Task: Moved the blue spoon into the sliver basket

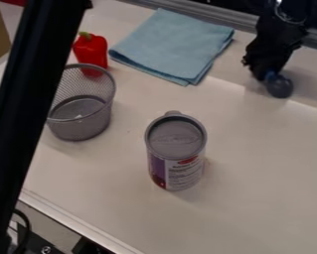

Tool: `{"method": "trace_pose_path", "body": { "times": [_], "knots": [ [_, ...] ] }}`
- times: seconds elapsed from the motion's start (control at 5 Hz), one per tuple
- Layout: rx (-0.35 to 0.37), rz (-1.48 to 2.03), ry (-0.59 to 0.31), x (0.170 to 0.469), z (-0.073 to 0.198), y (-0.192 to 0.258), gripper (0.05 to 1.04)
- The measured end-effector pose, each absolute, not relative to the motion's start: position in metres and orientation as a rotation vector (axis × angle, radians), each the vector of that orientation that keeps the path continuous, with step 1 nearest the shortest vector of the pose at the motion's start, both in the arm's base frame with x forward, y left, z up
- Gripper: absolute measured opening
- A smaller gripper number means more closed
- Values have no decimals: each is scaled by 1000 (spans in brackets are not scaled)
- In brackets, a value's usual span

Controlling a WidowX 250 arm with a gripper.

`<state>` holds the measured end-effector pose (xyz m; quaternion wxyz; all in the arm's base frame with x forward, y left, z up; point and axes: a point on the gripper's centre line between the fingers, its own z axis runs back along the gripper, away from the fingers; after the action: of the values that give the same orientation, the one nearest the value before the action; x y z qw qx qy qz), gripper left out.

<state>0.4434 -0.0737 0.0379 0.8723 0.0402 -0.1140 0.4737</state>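
Camera view: the gripper (270, 73) hangs at the upper right, over the far side of the table (254, 173), its jaws closed on the blue spoon (278, 87). The spoon's rounded dark-blue end points down below the jaws; whether it clears the table or touches it I cannot tell. The basket (88, 125) stands upright at the left, its mesh wall showing a bare inside, with a dark bar (29, 94) crossing the view in front of its left edge. Just behind the basket is a red pepper (90, 48), and a folded cloth (171, 47) lies between pepper and gripper. A can (177, 171) with a grey lid stands nearer the camera, well apart from the basket.

The grasp looks done, so the step in hand is the carry. Next the spoon wants lifting well above the basket's rim, then taking across toward the left of the view, over the cloth or between it and the can. It should come to a stop above the middle of the basket before the jaws part; let go too near the rim, it could catch there and tip outward.
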Motion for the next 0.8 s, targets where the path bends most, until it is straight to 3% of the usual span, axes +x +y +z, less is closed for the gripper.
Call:
{"method": "trace_pose_path", "body": {
  "times": [0.2, 0.4, 0.6, 0.8],
  "knots": [
    [65, 974, -213, 444, 39, -69, 311],
    [11, 951, -232, 444, 60, -63, 311],
    [-48, 944, -273, 438, 99, -47, 311],
    [-59, 915, -249, 415, 121, -27, 311]
  ]
}}
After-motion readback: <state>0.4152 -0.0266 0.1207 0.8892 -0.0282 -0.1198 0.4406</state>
